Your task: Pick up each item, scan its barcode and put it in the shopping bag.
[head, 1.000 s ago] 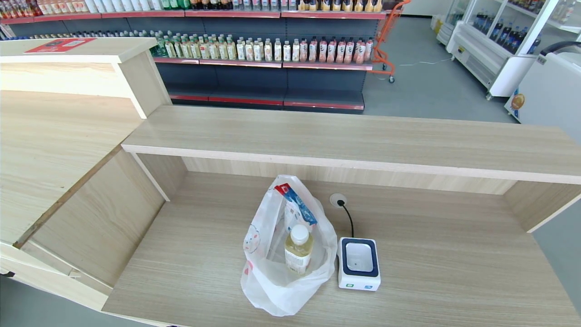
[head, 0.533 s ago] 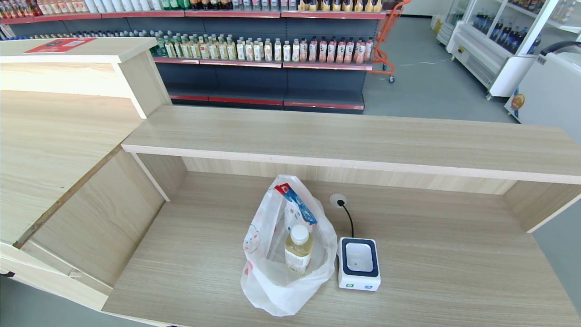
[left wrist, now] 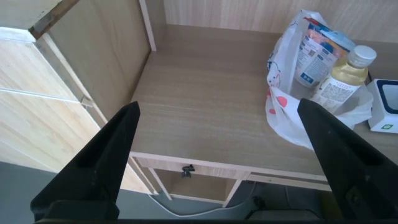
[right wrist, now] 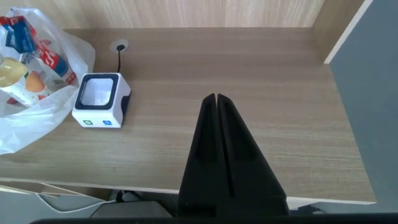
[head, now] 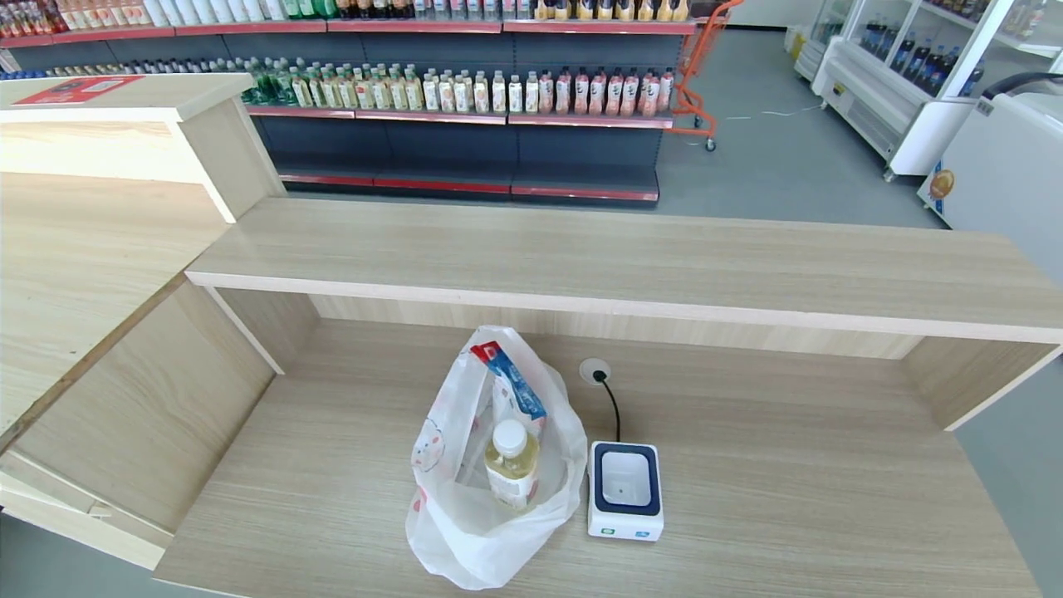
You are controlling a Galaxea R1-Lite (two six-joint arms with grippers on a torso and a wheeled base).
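Observation:
A white plastic shopping bag (head: 453, 531) stands on the lower counter (head: 789, 498). Inside it are a yellow drink bottle (head: 511, 461) with a white cap and a red-and-blue snack packet (head: 508, 382). A white scanner (head: 625, 490) with a dark blue frame sits right beside the bag. My left gripper (left wrist: 217, 162) hangs open over the counter's front edge, well to the side of the bag (left wrist: 286, 112) and bottle (left wrist: 345, 74). My right gripper (right wrist: 216, 102) is shut with nothing in it, above bare counter some way from the scanner (right wrist: 99, 99) and bag (right wrist: 37, 118).
A black cable (head: 612, 411) runs from the scanner to a hole in the counter. A raised wooden ledge (head: 581, 257) spans the back, with side walls at both ends. Drink shelves (head: 465, 91) and fridges (head: 913, 75) stand across the aisle.
The whole head picture has shifted, so the camera moved. The bag, its contents and the scanner keep their places relative to each other.

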